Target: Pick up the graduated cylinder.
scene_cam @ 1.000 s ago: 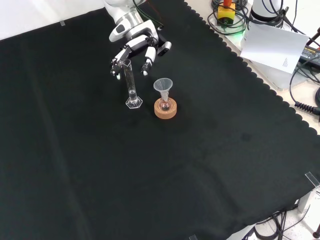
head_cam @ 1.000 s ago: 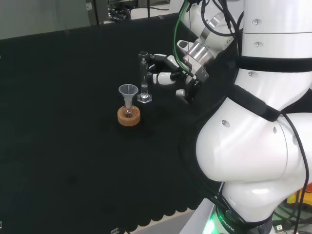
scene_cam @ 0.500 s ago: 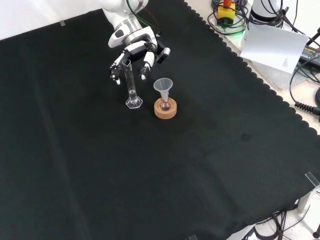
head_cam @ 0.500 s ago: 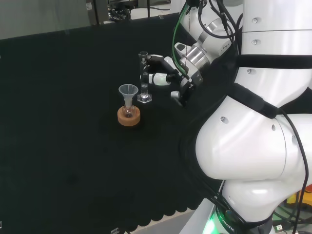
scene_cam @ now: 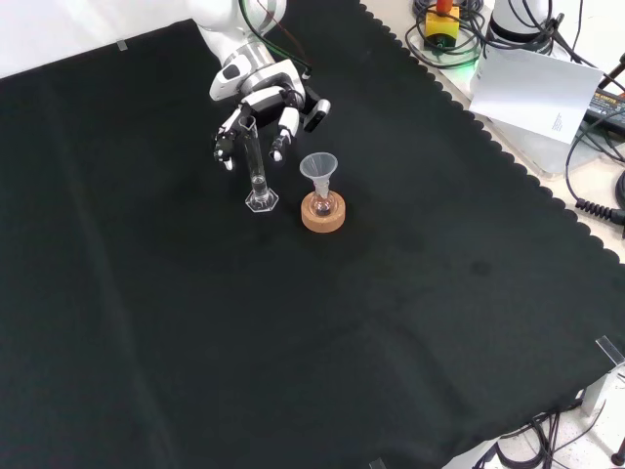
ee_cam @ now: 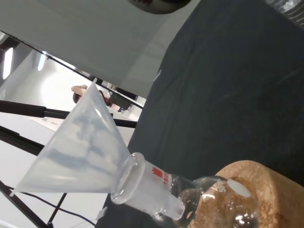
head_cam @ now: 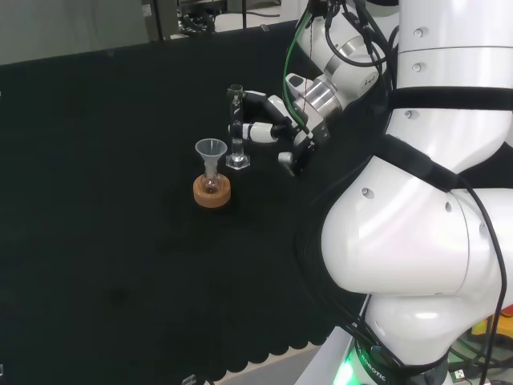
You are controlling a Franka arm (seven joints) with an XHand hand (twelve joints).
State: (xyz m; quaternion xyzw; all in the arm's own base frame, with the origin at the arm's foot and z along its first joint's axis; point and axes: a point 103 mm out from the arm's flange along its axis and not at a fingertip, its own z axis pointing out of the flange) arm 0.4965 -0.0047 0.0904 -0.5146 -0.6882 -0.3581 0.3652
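The graduated cylinder [head_cam: 236,132] is a slim clear tube on a small clear foot, and it stands upright on the black cloth [head_cam: 96,241]. The hand [head_cam: 276,120] is just to its right in the head view, its fingers reaching to the tube's upper half. In the front view the hand [scene_cam: 262,93] comes from above, and its spread fingers [scene_cam: 227,145] flank the top of the cylinder [scene_cam: 256,166] without closing on it. Beside the cylinder a clear funnel [scene_cam: 318,168] sits in a small flask on a cork ring [scene_cam: 323,215].
The wrist view looks closely at the funnel [ee_cam: 80,152], the flask neck [ee_cam: 152,190] and the cork ring [ee_cam: 256,190]. Past the cloth's scalloped edge in the front view lie a sheet of paper [scene_cam: 537,83] and cables. The arm's white links [head_cam: 417,216] stand at the head view's right.
The hand has moved up to the cylinder, leftwards in the head view, and its fingers now stand on both sides of the tube's top. The cylinder and funnel have not moved.
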